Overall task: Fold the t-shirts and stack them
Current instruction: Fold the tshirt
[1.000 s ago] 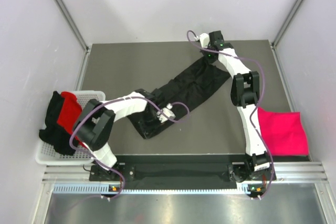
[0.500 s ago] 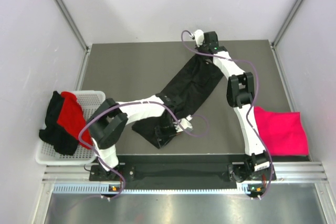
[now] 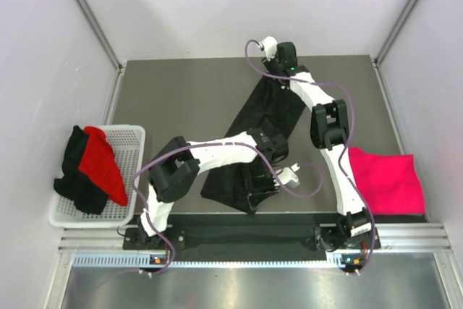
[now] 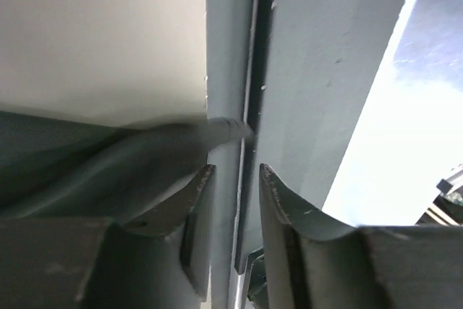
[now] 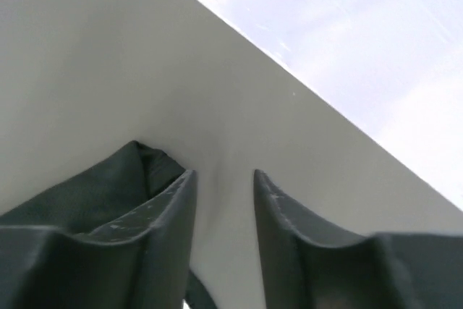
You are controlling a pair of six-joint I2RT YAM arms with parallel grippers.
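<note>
Black t-shirt (image 3: pixel 275 113) lies drawn out as a long strip across table (image 3: pixel 181 99), running from far centre diagonally to near edge, centre.

R gripper (image 3: pixel 281 77) is at strip's far end. L gripper (image 3: pixel 260 182) is at its near end, L arm reaching across from the left.

L wrist view: fingers (image 4: pixel 192 200) close together with a narrow slit between; dark cloth (image 4: pixel 108 164) bunched against one finger. Actual pinch: cannot tell.

R wrist view: same, narrow slit between fingers (image 5: pixel 170 208), cloth (image 5: pixel 94 186) at one fingertip. Grip unconfirmed.

Pink t-shirt (image 3: pixel 383 182) lies flat at table's R near side, well apart from black one.

White wire basket (image 3: pixel 134 135) sits at L edge, holding red t-shirt (image 3: pixel 101 164) and a second black tee (image 3: pixel 72 179), both draped over its rim.
</note>
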